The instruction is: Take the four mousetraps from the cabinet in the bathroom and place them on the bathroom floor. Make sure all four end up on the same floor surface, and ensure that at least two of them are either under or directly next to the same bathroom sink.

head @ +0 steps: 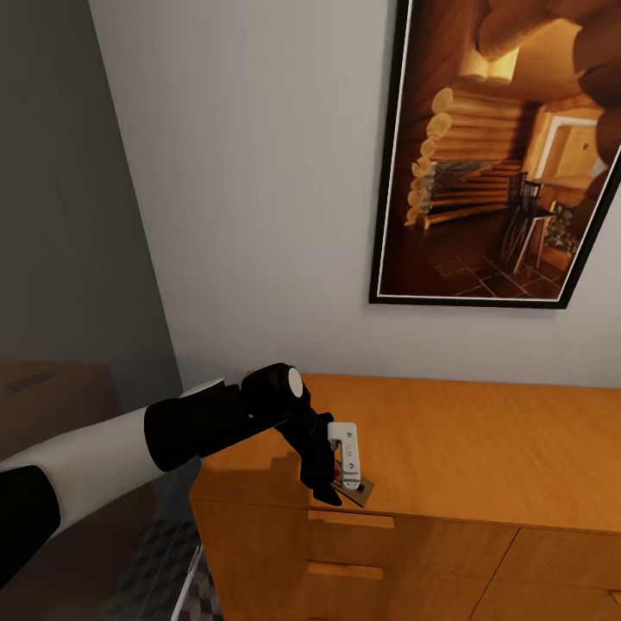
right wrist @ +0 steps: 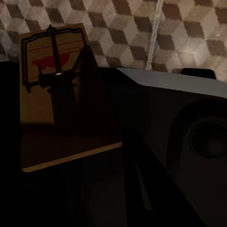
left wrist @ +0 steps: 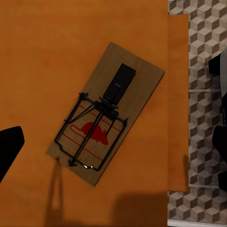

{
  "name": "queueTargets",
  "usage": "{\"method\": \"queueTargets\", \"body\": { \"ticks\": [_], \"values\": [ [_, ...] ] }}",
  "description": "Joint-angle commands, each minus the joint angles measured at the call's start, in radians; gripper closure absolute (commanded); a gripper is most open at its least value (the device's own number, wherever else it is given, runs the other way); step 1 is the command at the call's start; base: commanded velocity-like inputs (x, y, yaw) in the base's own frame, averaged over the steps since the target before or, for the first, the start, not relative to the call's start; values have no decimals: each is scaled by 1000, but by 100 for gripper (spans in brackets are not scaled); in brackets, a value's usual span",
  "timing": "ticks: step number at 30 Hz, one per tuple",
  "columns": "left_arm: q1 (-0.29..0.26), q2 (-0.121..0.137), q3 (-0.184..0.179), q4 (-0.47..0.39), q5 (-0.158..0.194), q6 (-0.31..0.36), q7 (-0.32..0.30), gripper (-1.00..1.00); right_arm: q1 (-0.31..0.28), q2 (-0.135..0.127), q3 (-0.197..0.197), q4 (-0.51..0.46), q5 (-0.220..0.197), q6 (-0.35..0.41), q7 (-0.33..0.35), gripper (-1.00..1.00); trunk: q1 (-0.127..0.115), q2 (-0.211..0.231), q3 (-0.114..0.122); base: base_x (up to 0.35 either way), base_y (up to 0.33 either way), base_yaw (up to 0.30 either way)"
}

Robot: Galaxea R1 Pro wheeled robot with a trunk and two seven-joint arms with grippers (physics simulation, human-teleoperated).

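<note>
Left gripper [head: 343, 483]: poised over the front edge of the cabinet top, pointing down at a mousetrap; fingers spread wide apart, nothing between them, a dark fingertip [left wrist: 8, 147] visible at each side edge of the left wrist view.
Mousetrap on cabinet [left wrist: 106, 113]: lies flat on the orange-brown top near the front edge, set at a diagonal; tan board, dark wire bar and black plate, red mouse print on the face; in the head view peeks out just under the left gripper [head: 362, 492].
Cabinet [head: 483, 448]: orange-brown wood, against the white wall; drawer fronts with slim bar handles [head: 351, 518] below the top.
Right gripper: in the right wrist view a dark finger [right wrist: 87, 75] rests against a second mousetrap [right wrist: 54, 101], board held edge-up; clamped on it by all appearances, though much sits in shadow.
Bathroom floor [right wrist: 142, 33]: cube-pattern tiles in brown, beige and white, seen beyond the held trap; also beside the cabinet's front edge [left wrist: 203, 71] and at lower left in the head view [head: 155, 569].
Wall picture [head: 509, 155]: black-framed print of a log-cabin interior, hanging above the cabinet.
</note>
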Motion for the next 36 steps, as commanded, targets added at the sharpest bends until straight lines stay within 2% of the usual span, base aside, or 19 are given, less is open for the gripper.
{"method": "queueTargets", "body": {
  "ticks": [1, 36],
  "values": [
    [-1, 0, -1, -1, 3, 7, 1, -100, 0, 0, 8, 1, -8, -3, -2, 100, 0, -1, -1, 0, 0, 0],
    [-1, 0, -2, 1, 3, 7, 1, -100, 0, 0, 9, 1, -8, -1, -2, 100, 0, -1, -1, 11, 0, 0]
  ]
}}
